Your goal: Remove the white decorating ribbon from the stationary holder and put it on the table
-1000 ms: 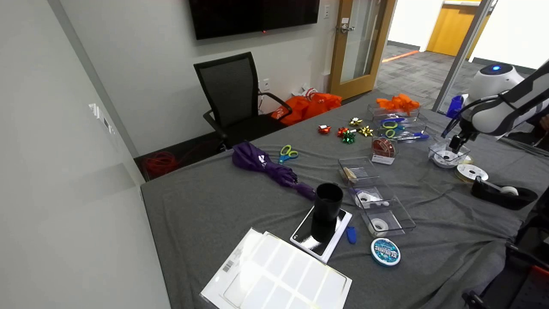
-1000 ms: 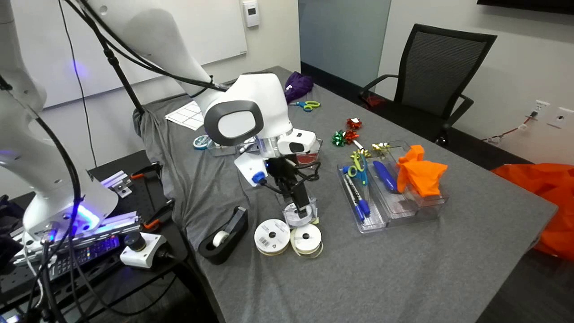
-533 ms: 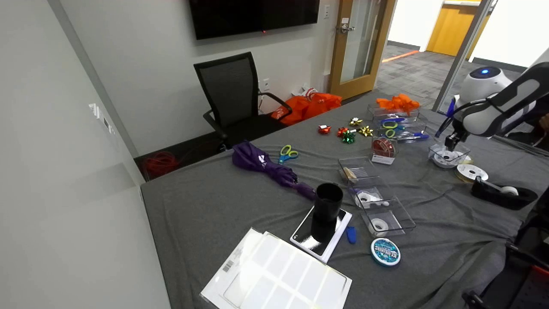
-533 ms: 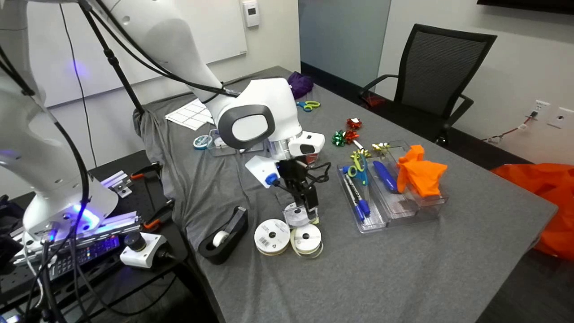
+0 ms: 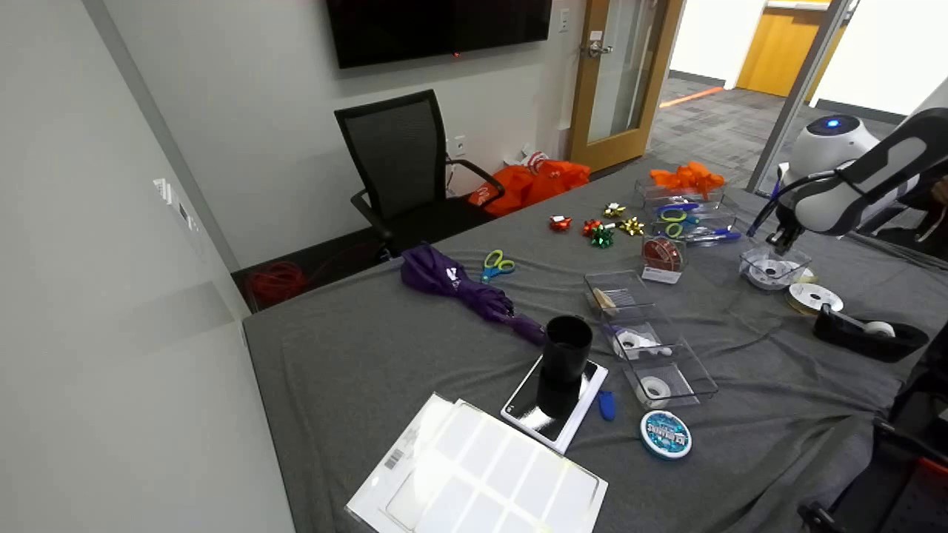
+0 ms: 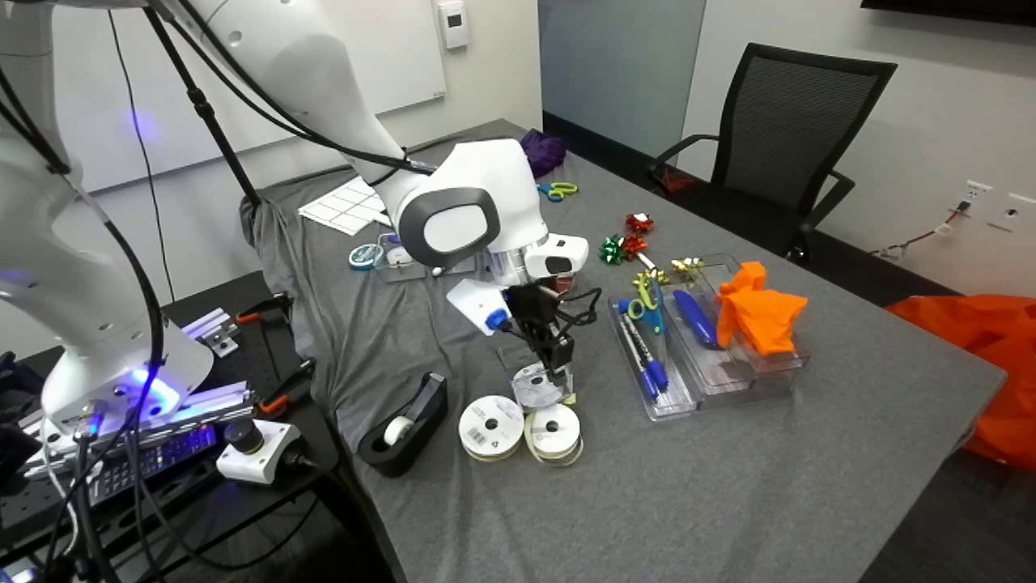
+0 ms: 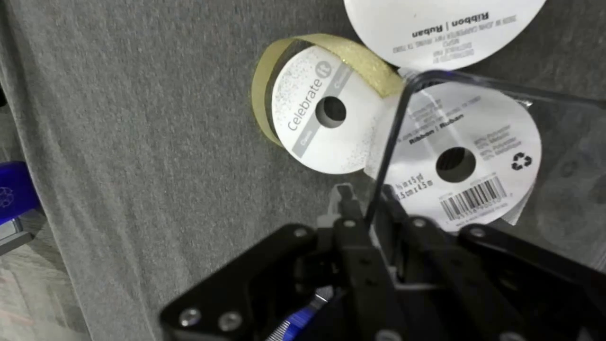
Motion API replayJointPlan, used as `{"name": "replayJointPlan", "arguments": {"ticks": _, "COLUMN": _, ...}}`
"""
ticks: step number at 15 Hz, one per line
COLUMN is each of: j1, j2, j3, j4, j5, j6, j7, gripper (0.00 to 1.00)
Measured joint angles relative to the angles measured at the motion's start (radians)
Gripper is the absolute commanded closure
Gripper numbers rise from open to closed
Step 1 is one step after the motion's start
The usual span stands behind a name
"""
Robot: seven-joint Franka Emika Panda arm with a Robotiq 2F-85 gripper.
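On the grey-clothed bench, clear holder; white ribbon spool inside it. Holder's rim runs between the fingers of the pincer, which stand a narrow gap apart (clamped on it or not, can't make out). In an exterior view, gold ribbon spool just beside, near side; tape dispenser left.

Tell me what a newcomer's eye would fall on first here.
Probably the bunched bright orange fabric, resting on a clear plastic tray on the dark grey cloth-covered table. Next, the bulky white robot arm reaching over that table, its black gripper at the rim of the clear plastic holder with a round white ribbon spool inside. The folded purple cloth umbrella also stands out in an exterior view, near blue-and-green scissors.
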Motion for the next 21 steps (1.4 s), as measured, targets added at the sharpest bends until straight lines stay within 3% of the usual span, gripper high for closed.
{"name": "replayJointPlan", "arguments": {"ticks": 4, "j1": 0.026, "j2": -0.039, "j3": 0.004, "j4": -0.019, "j5": -0.001, "j6": -0.032, "j7": -0.015, "gripper": 0.99}}
{"name": "replayJointPlan", "arguments": {"ticks": 6, "j1": 0.072, "j2": -0.063, "j3": -0.021, "j4": -0.038, "j5": -0.029, "j6": -0.079, "j7": 0.002, "gripper": 0.99}}
{"name": "replayJointPlan", "arguments": {"ticks": 9, "j1": 0.232, "j2": -0.088, "j3": -0.147, "j4": -0.055, "j5": -0.221, "j6": -0.195, "j7": 0.21, "gripper": 0.99}}
{"name": "replayJointPlan", "arguments": {"ticks": 11, "j1": 0.319, "j2": -0.09, "j3": -0.185, "j4": -0.056, "j5": -0.35, "j6": -0.294, "j7": 0.383, "gripper": 0.99}}
{"name": "replayJointPlan", "arguments": {"ticks": 14, "j1": 0.391, "j2": -0.089, "j3": -0.165, "j4": -0.055, "j5": -0.501, "j6": -0.459, "j7": 0.6, "gripper": 0.99}}
{"name": "replayJointPlan", "arguments": {"ticks": 21, "j1": 0.366, "j2": -0.071, "j3": -0.034, "j4": -0.042, "j5": -0.623, "j6": -0.63, "j7": 0.825, "gripper": 0.99}}
